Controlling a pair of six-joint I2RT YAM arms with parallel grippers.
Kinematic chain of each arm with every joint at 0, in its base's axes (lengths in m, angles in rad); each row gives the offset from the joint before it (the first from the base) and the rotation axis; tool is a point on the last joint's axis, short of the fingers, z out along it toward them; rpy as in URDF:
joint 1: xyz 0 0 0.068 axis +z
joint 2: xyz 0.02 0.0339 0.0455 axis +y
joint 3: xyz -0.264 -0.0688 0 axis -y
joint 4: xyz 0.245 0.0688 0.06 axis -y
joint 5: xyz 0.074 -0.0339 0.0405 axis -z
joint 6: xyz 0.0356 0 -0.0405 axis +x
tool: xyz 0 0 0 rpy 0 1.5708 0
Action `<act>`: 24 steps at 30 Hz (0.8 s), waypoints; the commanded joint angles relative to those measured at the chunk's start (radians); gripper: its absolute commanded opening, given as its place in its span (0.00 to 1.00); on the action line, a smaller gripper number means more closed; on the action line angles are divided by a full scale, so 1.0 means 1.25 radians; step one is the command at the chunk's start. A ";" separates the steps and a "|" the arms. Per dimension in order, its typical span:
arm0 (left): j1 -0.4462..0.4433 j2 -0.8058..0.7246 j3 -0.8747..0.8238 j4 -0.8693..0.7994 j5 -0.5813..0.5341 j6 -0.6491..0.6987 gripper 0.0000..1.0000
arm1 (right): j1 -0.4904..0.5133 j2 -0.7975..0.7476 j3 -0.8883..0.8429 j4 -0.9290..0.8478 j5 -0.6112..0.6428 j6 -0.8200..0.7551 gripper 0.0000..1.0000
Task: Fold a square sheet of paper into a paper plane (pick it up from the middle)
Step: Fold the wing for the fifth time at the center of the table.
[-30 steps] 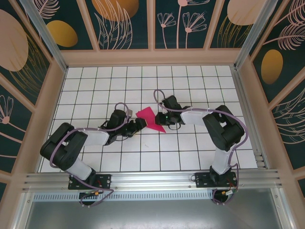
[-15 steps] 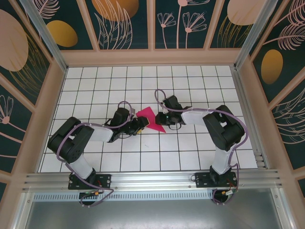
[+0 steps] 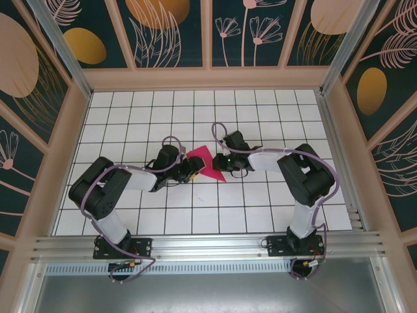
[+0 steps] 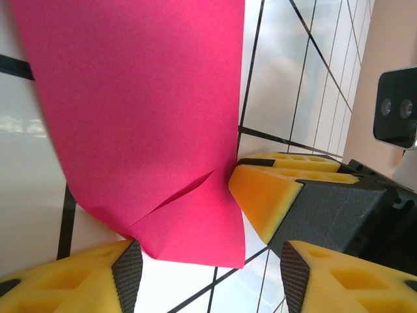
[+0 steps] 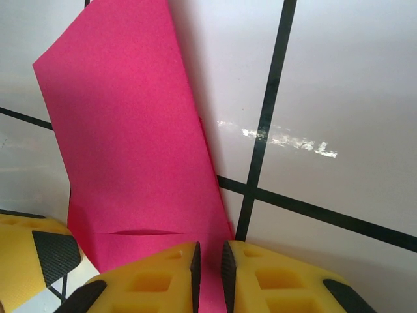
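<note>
Thin magenta-pink paper sheet (image 5: 130, 130): right gripper (image 5: 210, 251) has its fingertips slightly apart over it. Left gripper (image 4: 207, 267) is gaping empty, straddling its corner.

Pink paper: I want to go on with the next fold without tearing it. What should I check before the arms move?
1. Right gripper shut on the pink paper at its edge: not ok, still slightly open.
2. Left gripper open at the paper's edge: ok.
3. Left gripper gripping the paper: not ok, not closed yet.
4. Folded flap in place: ok, its edge shows in the left wrist view.
5. Paper flat on the white grid table: cannot tell.
6. Grippers apart from each other: ok, but close.
</note>
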 commanded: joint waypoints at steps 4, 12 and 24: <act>-0.007 -0.105 -0.024 -0.148 -0.114 -0.026 0.63 | 0.003 -0.019 -0.040 -0.019 0.016 0.040 0.19; -0.022 -0.093 0.002 -0.190 -0.106 -0.064 0.63 | 0.036 -0.035 -0.059 0.009 -0.025 0.106 0.20; -0.024 -0.029 0.051 -0.179 -0.076 -0.076 0.55 | 0.041 -0.022 -0.059 0.024 -0.044 0.122 0.20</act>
